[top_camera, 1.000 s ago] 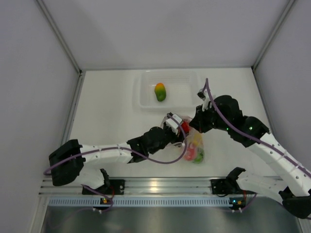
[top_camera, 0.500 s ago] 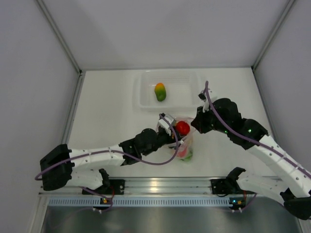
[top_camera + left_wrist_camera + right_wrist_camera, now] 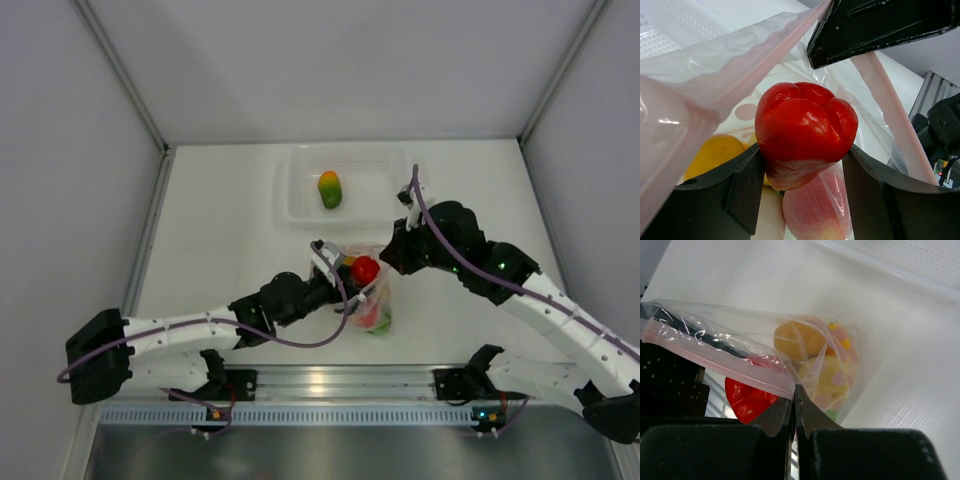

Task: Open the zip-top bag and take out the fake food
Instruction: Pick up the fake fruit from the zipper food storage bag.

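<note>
Clear, crinkled zip-top bag sits mid-table, on the near side of the tub, with its long axis running strip-to-bottom twd the near edge. R gripper: jaws pressed together on the pink zip strip. Fake food inside is orange, yellow, pink and green. L gripper is nearer the mouth, jaws pinching the red pepper there. Est. next move: draw the pepper out, away from the strip.

You're not getting any legible txt, labels, brands or nos. in any view. The zip-top bag, fake food and clear tub are all showing surfaces w/o lettering.
</note>
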You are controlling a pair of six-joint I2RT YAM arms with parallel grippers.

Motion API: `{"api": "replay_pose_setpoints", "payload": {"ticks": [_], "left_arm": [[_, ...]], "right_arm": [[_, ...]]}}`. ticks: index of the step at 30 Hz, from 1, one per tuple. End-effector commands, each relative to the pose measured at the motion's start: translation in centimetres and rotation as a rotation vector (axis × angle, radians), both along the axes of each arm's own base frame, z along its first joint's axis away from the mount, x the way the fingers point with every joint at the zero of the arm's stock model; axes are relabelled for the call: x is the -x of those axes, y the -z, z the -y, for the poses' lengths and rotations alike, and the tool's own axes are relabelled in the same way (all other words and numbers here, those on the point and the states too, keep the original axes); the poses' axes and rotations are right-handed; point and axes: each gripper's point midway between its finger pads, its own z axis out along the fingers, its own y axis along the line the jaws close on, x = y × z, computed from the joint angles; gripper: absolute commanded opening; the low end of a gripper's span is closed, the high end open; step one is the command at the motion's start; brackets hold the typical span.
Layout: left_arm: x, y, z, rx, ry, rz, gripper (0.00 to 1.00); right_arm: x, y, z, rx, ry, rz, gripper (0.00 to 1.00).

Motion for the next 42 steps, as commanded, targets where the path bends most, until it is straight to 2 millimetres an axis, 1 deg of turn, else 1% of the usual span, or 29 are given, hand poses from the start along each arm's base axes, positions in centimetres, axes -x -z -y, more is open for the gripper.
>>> {"api": "replay_pose_setpoints", "payload": {"ticks": [1, 4, 5, 7, 8, 9, 10, 11, 12, 13, 14, 15, 16, 19, 21, 22, 23, 25, 26, 28, 29, 30, 31, 32, 35, 36, 38, 39, 42], "left_arm": [[1.0, -7.4, -1.2, 0.252, 0.021, 0.115, 0.0], [1.5, -8.5, -1.1, 0.285, 0.056, 0.15, 0.0], [1.9, -8.7, -0.4, 0.279, 0.091, 0.158, 0.0], [2.0, -8.7, 0.2, 0.266, 0.111, 0.17, 0.0], [1.9, -8.0, 0.9, 0.242, 0.124, 0.165, 0.0], [2.8, -8.3, 1.6, 0.235, 0.192, 0.189, 0.0], [3.0, -7.6, 2.3, 0.214, 0.221, 0.188, 0.0], [3.5, -7.4, 2.8, 0.205, 0.262, 0.196, 0.0], [4.4, -7.3, 3.3, 0.191, 0.323, 0.219, 0.0], [4.7, -7.5, 3.5, 0.189, 0.345, 0.229, 0.0], [4.9, -7.1, 3.8, 0.178, 0.367, 0.235, 0.0], [5.2, -7.2, 3.9, 0.167, 0.39, 0.265, 0.0], [5.9, -7.1, 4.3, 0.162, 0.44, 0.283, 0.0], [6.9, -6.8, 5.0, 0.108, 0.528, 0.31, 0.0], [7.3, -6.6, 5.3, 0.088, 0.568, 0.317, 0.0], [7.9, -6.3, 5.4, 0.077, 0.608, 0.311, 0.0], [8.1, -6.7, 5.5, 0.08, 0.621, 0.313, 0.0], [8.4, -6.7, 5.5, 0.074, 0.642, 0.31, 0.0], [8.5, -6.8, 5.5, 0.072, 0.645, 0.308, 0.0], [8.2, -7.5, 5.1, 0.083, 0.616, 0.319, 0.0], [8.1, -7.6, 4.9, 0.085, 0.607, 0.322, 0.0], [8.0, -7.8, 4.7, 0.09, 0.596, 0.327, 0.0], [7.9, -8.6, 4.3, 0.096, 0.578, 0.366, 0.0], [6.9, -8.8, 4.1, 0.092, 0.521, 0.37, 0.0], [5.1, -9.0, 3.3, 0.082, 0.4, 0.378, 0.0], [3.5, -9.0, 2.8, 0.073, 0.304, 0.371, 0.0], [2.6, -9.0, 2.0, 0.067, 0.242, 0.373, 0.0], [1.8, -9.1, 1.5, 0.064, 0.19, 0.37, 0.0], [1.3, -9.4, 1.0, 0.059, 0.147, 0.372, 0.0]], "right_arm": [[-4.0, 0.3, 4.6, 0.147, 0.227, 0.113, 0.0], [-3.5, 0.9, 3.5, 0.125, 0.17, 0.091, 0.0], [-3.5, 0.8, 3.1, 0.107, 0.152, 0.091, 0.0], [-2.7, 0.2, 1.9, 0.046, 0.089, 0.094, 0.0], [-2.5, -0.7, 1.4, 0.003, 0.065, 0.117, 0.0], [-1.9, -1.1, 0.8, -0.017, 0.021, 0.118, 0.0], [-1.5, -1.9, 0.4, -0.038, -0.011, 0.124, 0.0], [-1.2, -2.2, 0.2, -0.035, -0.042, 0.132, 0.0], [-0.8, -2.2, 0.1, -0.03, -0.059, 0.124, 0.0], [-0.9, -2.1, 0.3, -0.016, -0.052, 0.124, 0.0], [-1.0, -2.5, 0.5, -0.005, -0.045, 0.131, 0.0], [-0.8, -2.0, 1.0, 0.034, -0.044, 0.116, 0.0], [-0.8, -2.2, 1.0, 0.041, -0.049, 0.118, 0.0], [-0.2, -2.6, 0.7, 0.031, -0.079, 0.114, 0.0], [-0.3, -2.9, 0.9, 0.036, -0.065, 0.121, 0.0], [-0.4, -3.3, 0.8, 0.03, -0.064, 0.126, 0.0], [-0.5, -3.6, 0.8, 0.023, -0.064, 0.132, 0.0], [-0.7, -4.0, 0.5, 0.019, -0.061, 0.135, 0.0], [-0.9, -3.8, 0.7, 0.035, -0.051, 0.129, 0.0], [-1.4, -3.1, 0.7, 0.063, -0.038, 0.108, 0.0], [-1.8, -2.6, 1.2, 0.095, -0.009, 0.106, 0.0], [-1.9, -2.1, 1.3, 0.106, -0.005, 0.095, 0.0], [-1.9, -1.5, 1.3, 0.118, -0.003, 0.081, 0.0], [-1.9, -1.4, 1.2, 0.112, -0.003, 0.082, 0.0], [-1.8, -1.5, 1.5, 0.104, 0.007, 0.092, 0.0], [-1.7, -1.5, 1.5, 0.103, 0.007, 0.094, 0.0], [-1.5, -1.8, 1.8, 0.1, 0.009, 0.101, 0.0], [-1.5, -1.8, 1.8, 0.101, 0.008, 0.102, 0.0], [-1.1, -2.2, 1.5, 0.079, -0.018, 0.109, 0.0]]}}
